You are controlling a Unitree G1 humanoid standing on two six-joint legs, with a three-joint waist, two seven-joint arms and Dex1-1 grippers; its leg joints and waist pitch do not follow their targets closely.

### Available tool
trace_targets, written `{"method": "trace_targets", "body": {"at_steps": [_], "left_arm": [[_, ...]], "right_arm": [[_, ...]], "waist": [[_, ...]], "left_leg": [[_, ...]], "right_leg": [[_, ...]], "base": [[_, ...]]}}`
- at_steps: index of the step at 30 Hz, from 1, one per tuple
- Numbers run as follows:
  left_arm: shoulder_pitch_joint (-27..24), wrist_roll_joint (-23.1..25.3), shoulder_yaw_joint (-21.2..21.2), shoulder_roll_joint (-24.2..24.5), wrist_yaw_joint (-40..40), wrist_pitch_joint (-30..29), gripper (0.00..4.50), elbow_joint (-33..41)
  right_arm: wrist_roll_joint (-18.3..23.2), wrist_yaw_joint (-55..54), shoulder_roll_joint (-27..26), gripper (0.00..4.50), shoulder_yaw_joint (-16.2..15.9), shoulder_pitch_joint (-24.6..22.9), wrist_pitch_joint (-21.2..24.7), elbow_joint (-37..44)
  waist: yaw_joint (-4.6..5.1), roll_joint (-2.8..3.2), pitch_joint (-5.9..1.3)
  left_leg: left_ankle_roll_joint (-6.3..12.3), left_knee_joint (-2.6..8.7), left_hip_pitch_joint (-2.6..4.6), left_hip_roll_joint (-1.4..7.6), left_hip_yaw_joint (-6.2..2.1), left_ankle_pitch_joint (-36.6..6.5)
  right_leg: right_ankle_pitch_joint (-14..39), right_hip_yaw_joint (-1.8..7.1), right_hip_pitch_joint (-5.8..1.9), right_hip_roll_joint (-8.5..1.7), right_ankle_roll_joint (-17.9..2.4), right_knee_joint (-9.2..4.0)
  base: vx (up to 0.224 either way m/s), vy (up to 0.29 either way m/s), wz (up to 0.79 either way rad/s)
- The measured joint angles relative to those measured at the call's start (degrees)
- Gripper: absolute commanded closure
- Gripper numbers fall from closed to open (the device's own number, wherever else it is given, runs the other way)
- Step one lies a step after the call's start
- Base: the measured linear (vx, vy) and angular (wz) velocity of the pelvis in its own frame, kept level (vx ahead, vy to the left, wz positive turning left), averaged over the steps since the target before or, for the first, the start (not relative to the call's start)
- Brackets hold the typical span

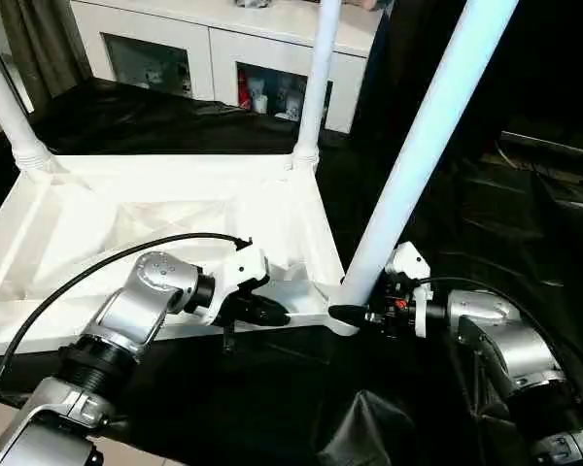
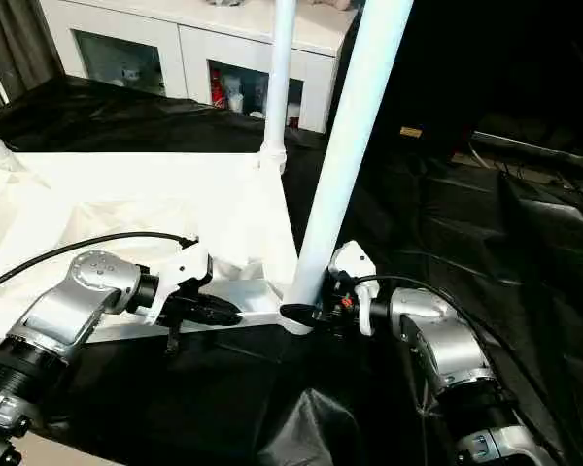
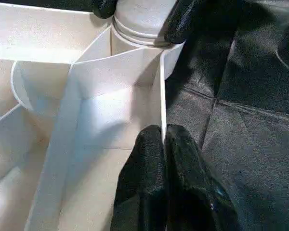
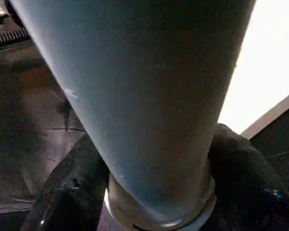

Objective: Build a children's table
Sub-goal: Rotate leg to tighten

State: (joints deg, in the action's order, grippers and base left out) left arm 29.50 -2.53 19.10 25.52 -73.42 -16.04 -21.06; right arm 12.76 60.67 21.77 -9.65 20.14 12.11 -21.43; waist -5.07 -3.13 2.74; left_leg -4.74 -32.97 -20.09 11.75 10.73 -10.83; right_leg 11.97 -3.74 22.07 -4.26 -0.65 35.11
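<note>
Three white legs rise from the upturned table top (image 1: 155, 223), which fills the left half of the frame on black sheeting (image 1: 525, 223). The nearest leg (image 1: 423, 146) leans up toward the upper right from the top's near right corner socket. The right pincer (image 1: 355, 314) grasps this leg's base, a finger (image 4: 67, 192) on each side. The left pincer (image 1: 272, 313) is clenched on the top's near rim.
</note>
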Motion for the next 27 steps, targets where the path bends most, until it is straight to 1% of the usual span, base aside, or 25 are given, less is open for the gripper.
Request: {"method": "trace_targets", "body": {"at_steps": [2,4,6,10,13,15,17,20,21,22,23,25,27], "left_arm": [[0.22,0.52,-0.22,-0.65,1.83,0.01,4.5,-0.57],[1.36,1.55,-0.32,-2.29,5.2,0.18,4.5,-2.45],[3.57,3.07,-0.47,-5.45,10.56,0.43,4.5,-6.06],[7.52,5.16,-0.56,-11.25,19.44,0.15,4.5,-12.79],[10.0,5.69,-0.56,-14.85,23.38,0.02,4.5,-16.92],[12.6,6.48,-0.56,-17.59,27.14,-0.12,4.5,-20.72],[13.4,6.66,-0.56,-18.62,27.96,0.09,4.5,-22.07],[13.88,6.66,-0.62,-19.0,27.96,1.36,4.5,-23.52],[13.91,6.67,-0.61,-19.06,27.95,2.0,4.5,-23.97],[13.9,6.67,-0.59,-19.1,27.94,2.56,4.5,-24.23],[13.91,6.68,-0.56,-19.06,27.9,2.86,4.5,-24.26],[13.9,6.83,-0.56,-18.81,27.76,3.48,4.5,-24.4],[13.84,6.79,-0.58,-17.54,26.3,3.97,4.5,-24.2]], "right_arm": [[-0.27,-2.98,-1.04,1.88,0.31,-0.04,-0.34,-0.67],[-0.63,-7.62,-2.66,1.88,1.59,0.34,-0.69,-2.12],[-1.11,-14.31,-5.28,1.89,4.17,1.59,-0.87,-4.97],[-1.65,-27.19,-9.74,1.89,8.15,3.76,-0.24,-8.7],[-2.18,-34.44,-12.39,1.89,9.84,4.77,0.11,-9.87],[-3.85,-40.82,-14.49,1.89,10.87,6.37,0.17,-10.84],[-4.42,-42.53,-14.59,1.89,10.96,6.52,0.16,-10.87],[-4.89,-42.64,-14.57,1.89,10.97,6.37,-0.67,-10.87],[-4.87,-42.55,-14.47,1.57,10.97,6.19,-1.11,-10.86],[-4.74,-42.25,-14.26,1.39,10.98,6.03,-1.4,-10.85],[-4.5,-41.71,-13.94,1.26,11.02,5.86,-1.59,-10.8],[-4.59,-39.36,-13.45,1.19,11.01,5.08,-1.91,-10.13],[-4.21,-33.91,-10.88,0.9,10.08,4.71,-1.96,-9.48]], "waist": [[0.05,-0.01,-0.01],[0.03,-0.02,-0.04],[-0.06,-0.04,-0.06],[-0.25,-0.05,-0.05],[-0.37,-0.04,-0.05],[-0.47,0.04,-0.08],[-0.62,0.05,-0.08],[-0.75,0.31,-0.16],[-0.85,0.37,-0.15],[-0.94,0.38,-0.14],[-1.03,0.4,-0.12],[-1.02,0.37,-0.11],[-0.87,0.37,-0.09]], "left_leg": [[-0.01,-0.03,0.03,0.0,0.0,0.0],[-0.01,-0.07,0.12,-0.01,0.01,0.01],[-0.02,-0.15,0.13,-0.01,0.0,0.01],[-0.02,-0.2,0.08,-0.01,0.08,0.02],[-0.02,-0.22,0.04,-0.01,0.11,0.04],[-0.03,-0.22,0.01,-0.02,0.14,0.17],[-0.02,-0.2,-0.01,-0.02,0.14,0.19],[-0.02,-0.16,-0.02,-0.02,0.15,0.19],[-0.02,-0.14,-0.02,-0.02,0.16,0.19],[-0.02,-0.13,-0.02,-0.02,0.16,0.18],[-0.02,-0.12,-0.02,-0.01,0.16,0.18],[-0.02,-0.1,0.0,0.0,0.16,0.18],[-0.01,-0.1,-0.01,0.0,0.17,0.18]], "right_leg": [[0.0,0.01,-0.01,0.0,0.0,0.07],[-0.03,0.03,-0.1,-0.02,-0.03,0.1],[-0.14,0.02,-0.13,-0.06,-0.06,0.13],[-0.25,0.03,-0.18,-0.13,0.03,0.1],[-0.31,0.04,-0.19,-0.15,0.02,0.1],[-0.35,0.06,-0.18,-0.16,0.03,0.1],[-0.33,0.06,-0.19,-0.16,0.06,0.06],[-0.27,0.07,-0.19,-0.16,0.15,0.0],[-0.27,0.06,-0.19,-0.16,0.15,0.01],[-0.27,0.06,-0.19,-0.16,0.15,0.01],[-0.27,0.06,-0.18,-0.16,0.15,0.01],[-0.27,0.06,-0.18,-0.15,0.16,0.01],[-0.27,0.05,-0.16,-0.15,0.16,0.0]], "base": [[0.0,0.0,0.0],[0.0,0.0,0.0],[0.0,0.0,0.0],[0.0,0.0,0.0],[0.0,0.0,0.0],[0.0,0.0,0.0],[0.0,0.0,0.0],[0.0,0.0,0.0],[0.0,0.0,0.0],[0.0,0.0,0.0],[0.0,0.0,0.0],[0.0,0.0,0.0],[0.0,0.0,0.0]]}}
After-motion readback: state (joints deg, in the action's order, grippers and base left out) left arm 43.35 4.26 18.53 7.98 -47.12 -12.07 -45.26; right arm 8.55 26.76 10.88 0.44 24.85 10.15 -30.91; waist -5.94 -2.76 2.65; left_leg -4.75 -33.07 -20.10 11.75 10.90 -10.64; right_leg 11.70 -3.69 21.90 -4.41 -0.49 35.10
